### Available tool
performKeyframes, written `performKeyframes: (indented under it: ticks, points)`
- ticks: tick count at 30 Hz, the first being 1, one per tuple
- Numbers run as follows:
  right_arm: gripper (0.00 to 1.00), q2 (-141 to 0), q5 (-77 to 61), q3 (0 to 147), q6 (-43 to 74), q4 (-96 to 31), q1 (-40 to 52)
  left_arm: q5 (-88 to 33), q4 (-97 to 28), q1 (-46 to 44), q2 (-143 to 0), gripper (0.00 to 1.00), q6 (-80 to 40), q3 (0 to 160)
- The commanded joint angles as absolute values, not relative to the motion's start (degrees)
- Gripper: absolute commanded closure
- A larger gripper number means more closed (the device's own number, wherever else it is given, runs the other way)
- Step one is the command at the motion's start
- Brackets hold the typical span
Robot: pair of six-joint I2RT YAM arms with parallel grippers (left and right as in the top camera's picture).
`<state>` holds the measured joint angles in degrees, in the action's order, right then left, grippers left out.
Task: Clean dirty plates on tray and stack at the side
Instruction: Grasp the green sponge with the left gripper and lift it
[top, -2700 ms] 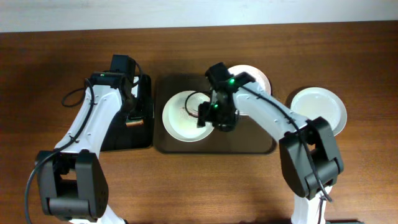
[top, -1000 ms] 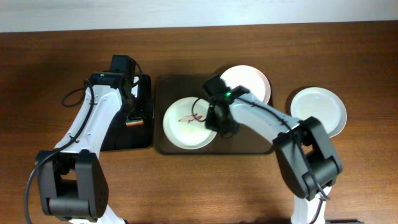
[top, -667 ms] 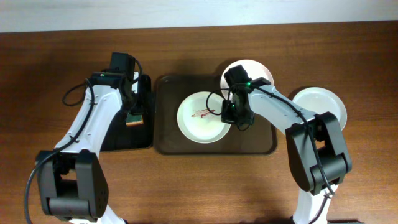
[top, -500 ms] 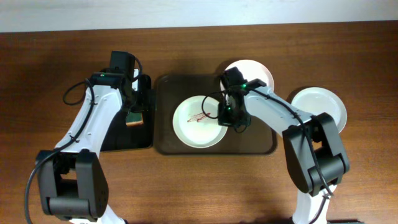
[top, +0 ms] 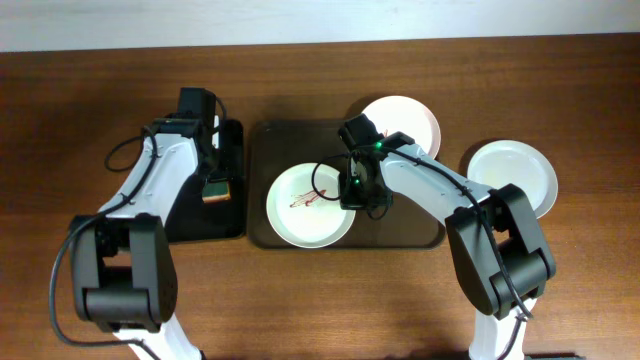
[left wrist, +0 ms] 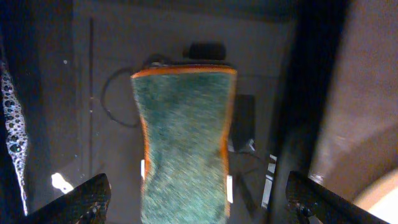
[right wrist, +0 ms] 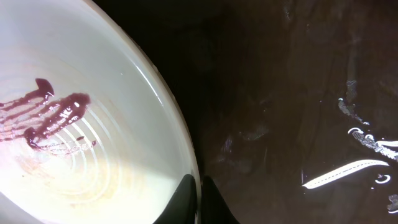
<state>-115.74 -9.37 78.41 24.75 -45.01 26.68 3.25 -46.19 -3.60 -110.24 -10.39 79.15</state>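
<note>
A white dirty plate (top: pixel 300 215) with a red smear (right wrist: pixel 53 112) lies on the dark brown tray (top: pixel 400 228), left of its centre. My right gripper (top: pixel 352 195) is shut on this plate's right rim; in the right wrist view its two fingers pinch the rim (right wrist: pixel 200 202). A second white plate (top: pixel 405 118) rests at the tray's back right corner. A clean white plate (top: pixel 512 178) sits on the table to the right. My left gripper (left wrist: pixel 198 208) is open, straddling a green sponge (left wrist: pixel 185 134) with orange edges; gaps show on both sides.
The sponge (top: pixel 218 190) lies in a black basin (top: pixel 190 215) left of the tray, with foam on its left wall (left wrist: pixel 13 124). The wet tray floor (right wrist: pixel 292 106) glistens beside the held plate. Bare wooden table (top: pixel 320 300) runs along the front.
My right gripper has slid the dirty plate a little to the left and forward on the tray. The left gripper stays over the sponge.
</note>
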Motion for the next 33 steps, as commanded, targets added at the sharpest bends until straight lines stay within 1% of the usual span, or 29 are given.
performKeyframes:
  ticks: [1,2,5,8,9,10,11,12,21,22,23,24,25,26,30,33]
  points:
    - [0.96,-115.77,-9.02,77.91,23.81,-45.63,27.00,4.25,-45.84,-2.70,-114.65,0.12,-11.31,78.61]
    - [0.96,-115.77,-9.02,77.91,23.81,-45.60,27.00,4.23,-45.47,-2.72,-115.35,0.15,-11.31,78.61]
    - [0.96,-115.77,-9.02,77.91,23.81,-45.63,27.00,4.21,-44.58,-2.72,-116.14,0.32,-11.31,78.61]
    - [0.96,-115.77,-9.02,77.91,23.81,-45.63,27.00,4.25,-44.12,-2.70,-116.25,0.60,-11.31,78.61]
    - [0.96,-115.77,-9.02,77.91,23.81,-45.63,27.00,4.27,-44.12,-2.72,-116.25,0.78,-11.31,78.63]
    - [0.96,-115.77,-8.99,77.91,23.81,-45.63,27.00,4.29,-44.14,-2.70,-116.25,0.88,-11.31,78.63]
    - [0.96,-115.77,-8.99,77.91,23.81,-45.63,27.00,4.32,-44.14,-2.66,-116.25,0.96,-11.29,78.63]
    - [0.96,-115.77,-8.99,77.91,23.81,-45.60,27.00,4.32,-44.14,-2.55,-116.25,1.00,-11.29,78.63]
    - [0.96,-115.77,-8.80,77.89,23.81,-45.63,27.00,4.58,-44.42,-2.44,-113.32,1.00,-11.27,78.81]
    - [0.96,-115.77,-8.78,77.91,23.79,-45.63,27.00,4.58,-44.40,-2.44,-113.10,0.84,-11.27,78.81]
    - [0.96,-115.77,-8.80,77.91,23.81,-45.63,27.00,4.56,-44.40,-2.44,-113.10,0.44,-11.27,78.81]
    - [0.96,-115.77,-8.80,77.89,23.79,-45.63,27.00,4.56,-44.42,-2.44,-113.12,0.26,-11.27,78.78]
    - [0.96,-115.77,-8.80,77.91,23.79,-45.63,27.00,4.56,-44.42,-2.44,-113.12,0.20,-11.27,78.78]
    - [0.96,-115.77,-8.80,77.89,23.81,-45.63,27.00,4.56,-44.34,-2.44,-113.12,0.18,-11.27,78.78]
    - [0.96,-115.77,-8.80,77.91,23.79,-45.63,27.00,4.54,-43.11,-2.44,-113.12,0.18,-11.27,78.78]
    - [0.96,-115.77,-8.80,77.89,23.79,-45.63,27.00,4.51,-42.37,-2.44,-113.14,0.22,-11.29,78.78]
